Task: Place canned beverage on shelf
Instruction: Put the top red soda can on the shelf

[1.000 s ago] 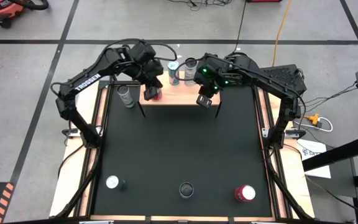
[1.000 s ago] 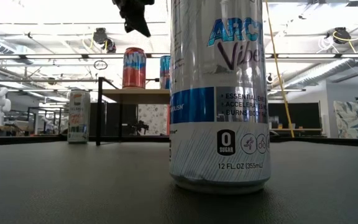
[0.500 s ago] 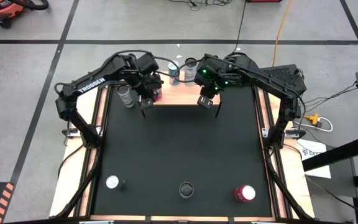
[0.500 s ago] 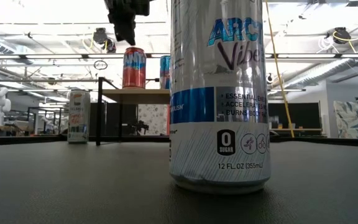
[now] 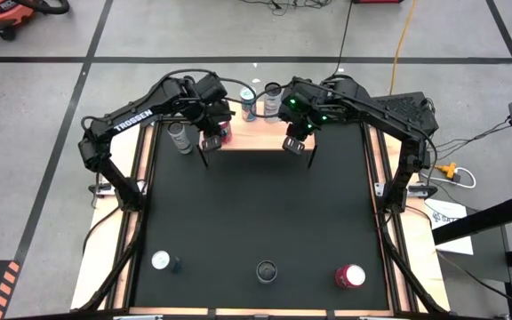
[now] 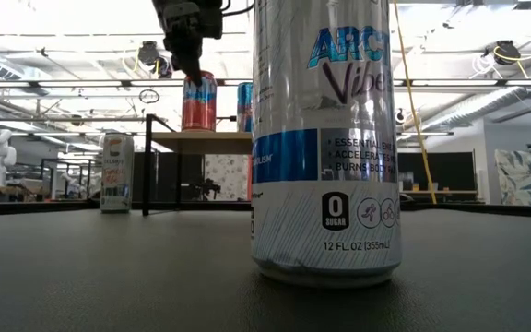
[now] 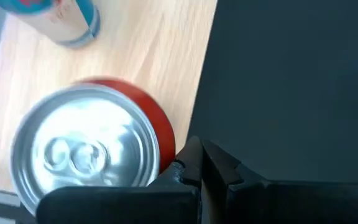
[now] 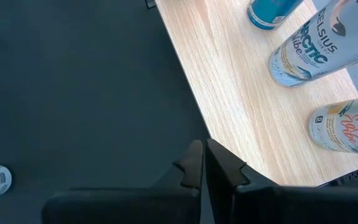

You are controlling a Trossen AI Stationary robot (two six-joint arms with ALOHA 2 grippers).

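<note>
While both dark arms reach to the far end of the black tabletop [image 5: 256, 213], seven cans can be counted from above. Along the near edge stand three: a silver-topped can at left [image 5: 160, 260], a dark-topped white-and-blue can in the middle [image 5: 267, 271], which fills the low view [image 6: 325, 138], and a silver-topped red can at right [image 5: 349, 276]. At far left, a pale white can with orange print [image 5: 180, 137] stands on the tabletop just beside the small light-wood shelf on thin black legs [image 5: 260, 140]. On the shelf's left end sits a red can with a silver lid [image 5: 222, 134]; the left gripper [image 5: 212, 142] hovers just above and beside it, fingers pressed together and holding nothing, as the left wrist view shows [image 7: 197, 163]. At the shelf's far edge two more cans show: a blue-and-white can [image 5: 249, 104] and a grey-topped can [image 5: 273, 95]; whether they rest on the board or behind it cannot be told from above. Right wrist view gives three cans on the board, a blue one [image 8: 272, 12], a white Celsius one [image 8: 319, 43] and a pale orange-lettered one [image 8: 347, 127]. Over the shelf's right front corner, the right gripper [image 5: 292, 142] hangs with its fingers closed, empty.
</note>
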